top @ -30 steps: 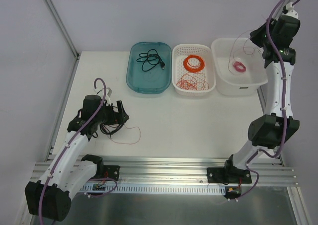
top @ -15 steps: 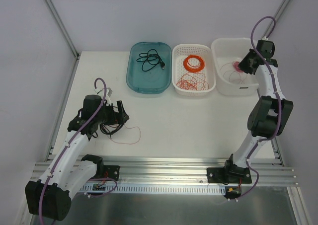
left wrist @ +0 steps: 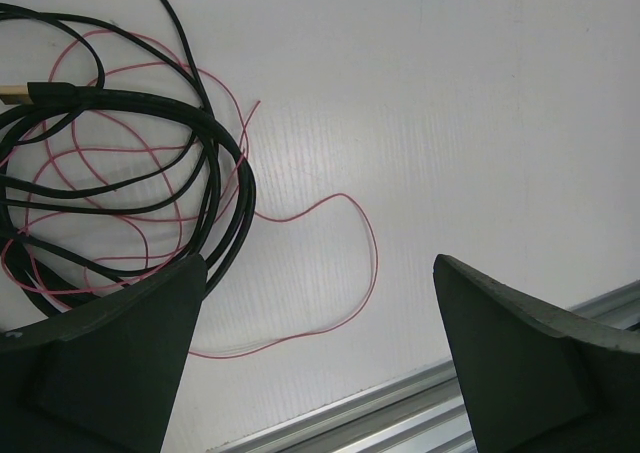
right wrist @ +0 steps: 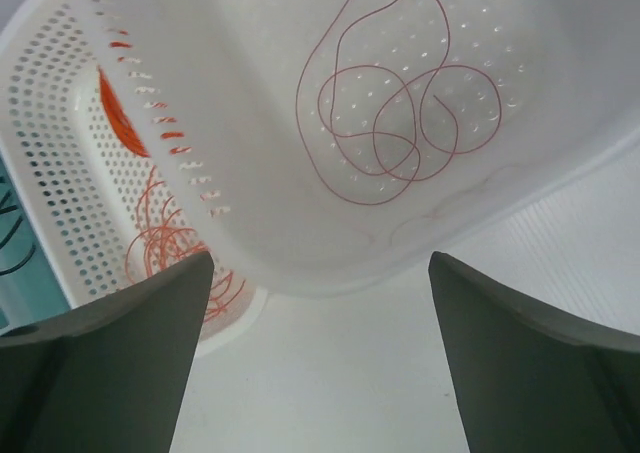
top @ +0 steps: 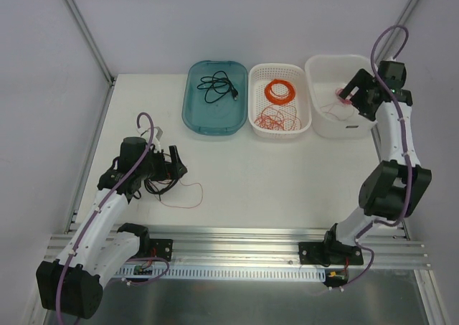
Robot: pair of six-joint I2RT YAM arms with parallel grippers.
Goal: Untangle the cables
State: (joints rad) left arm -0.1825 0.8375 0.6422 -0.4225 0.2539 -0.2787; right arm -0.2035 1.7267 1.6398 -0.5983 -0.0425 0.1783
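Beside your left gripper, the cables lie on the matte white table: a thick black cord in glossy loops, with a thin pinkish-red wire threaded through. The left wrist view shows that wire's tail curling out alone toward the ribbed metal rail. Jaws wide there. Your right gripper, also spread wide, hangs over the white tub, where thin pink loops lie loose.
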